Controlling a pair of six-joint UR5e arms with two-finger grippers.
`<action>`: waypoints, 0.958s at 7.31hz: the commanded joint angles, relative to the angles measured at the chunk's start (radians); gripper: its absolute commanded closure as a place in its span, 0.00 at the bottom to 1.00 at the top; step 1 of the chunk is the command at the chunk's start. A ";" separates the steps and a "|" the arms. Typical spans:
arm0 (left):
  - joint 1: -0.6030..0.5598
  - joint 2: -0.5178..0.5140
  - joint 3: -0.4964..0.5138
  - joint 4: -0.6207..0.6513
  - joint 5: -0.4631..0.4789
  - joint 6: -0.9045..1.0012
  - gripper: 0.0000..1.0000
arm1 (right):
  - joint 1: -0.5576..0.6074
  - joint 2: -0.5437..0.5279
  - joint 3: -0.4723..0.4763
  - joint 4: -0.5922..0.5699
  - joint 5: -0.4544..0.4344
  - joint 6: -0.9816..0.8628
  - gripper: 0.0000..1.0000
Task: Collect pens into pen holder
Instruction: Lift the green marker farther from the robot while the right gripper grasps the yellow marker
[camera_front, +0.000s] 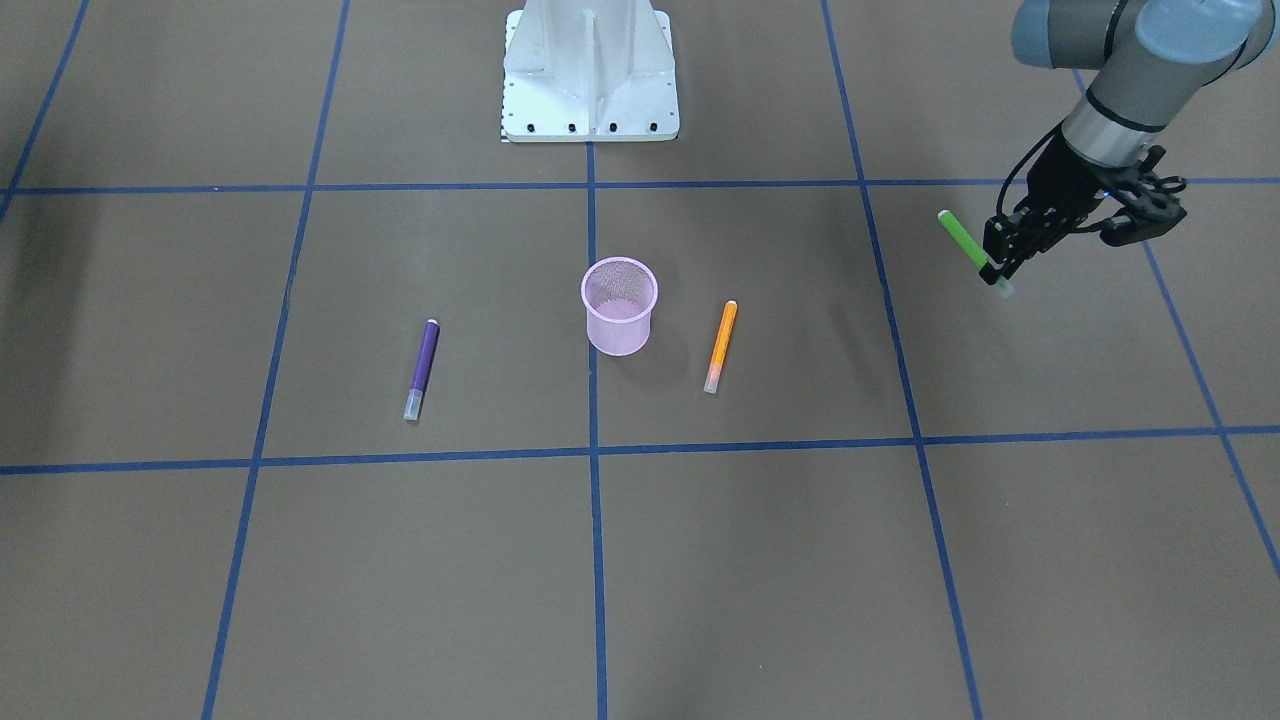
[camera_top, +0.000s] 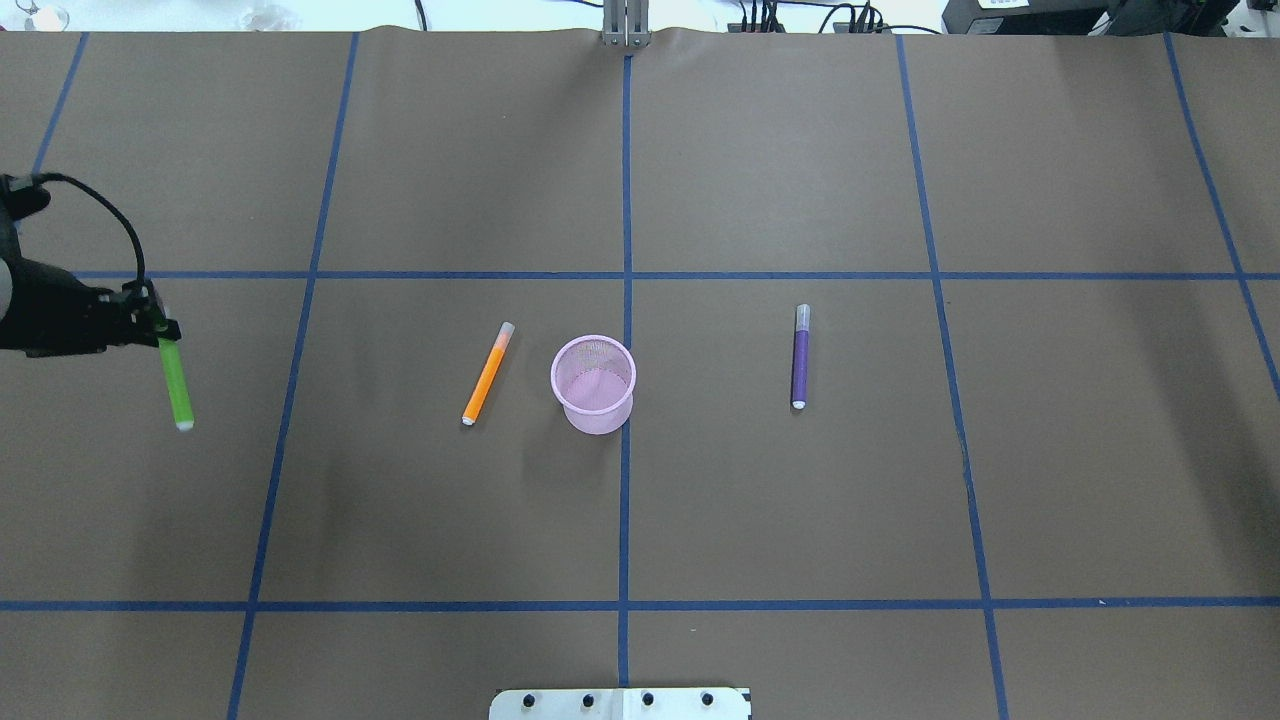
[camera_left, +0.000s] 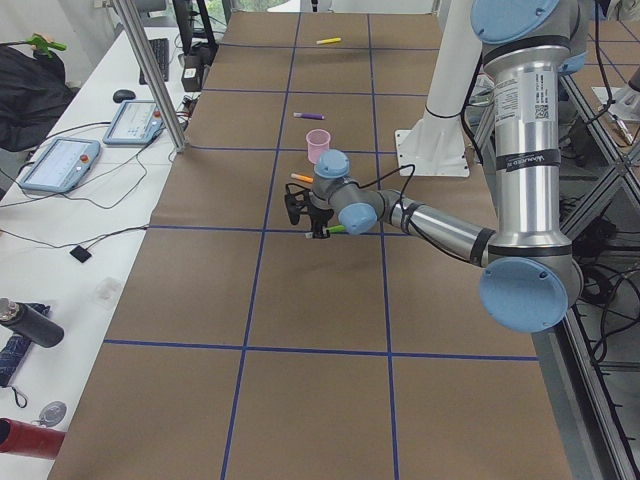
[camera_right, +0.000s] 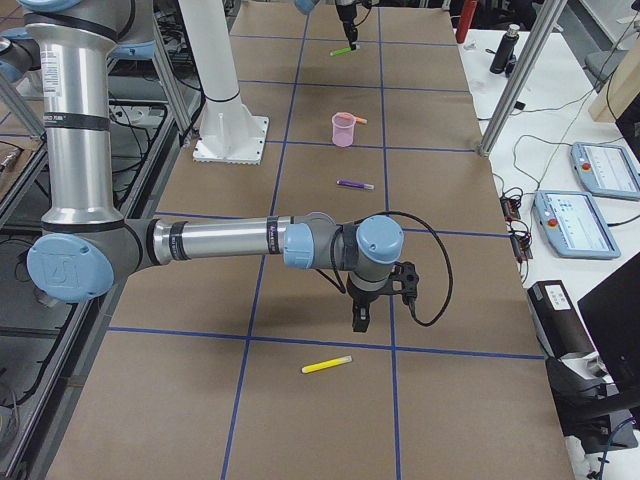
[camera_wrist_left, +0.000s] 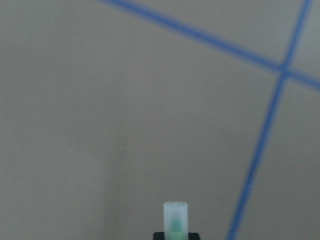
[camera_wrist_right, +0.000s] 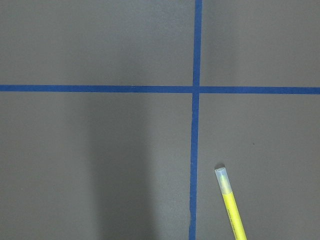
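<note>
The left gripper (camera_front: 1000, 268) is clamped on the green pen (camera_front: 960, 238) near its pale translucent cap, and the bright barrel sticks out slantwise beyond the fingers. The pink mesh pen holder (camera_front: 619, 305) stands upright, well away from those fingers. The orange pen (camera_front: 721, 346) and purple pen (camera_front: 422, 368) lie flat on either side of it. The right gripper (camera_right: 359, 318) hangs near the yellow pen (camera_right: 327, 365); I can't tell whether its fingers are parted.

Holder (camera_top: 593, 384) stands on table (camera_top: 800, 150) between left pen (camera_top: 487, 373) and right pen (camera_top: 800, 356); third pen (camera_right: 327, 365) lies far right, fourth pen (camera_top: 176, 385) held far left
</note>
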 joint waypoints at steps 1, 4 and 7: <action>-0.054 -0.150 -0.008 0.001 0.023 0.066 1.00 | 0.000 -0.003 -0.041 0.082 0.054 0.005 0.01; -0.045 -0.302 -0.002 0.066 0.070 0.066 1.00 | -0.017 -0.009 -0.149 0.172 -0.001 -0.010 0.01; 0.012 -0.422 0.009 0.189 0.133 0.068 1.00 | -0.121 0.003 -0.349 0.499 -0.034 0.000 0.01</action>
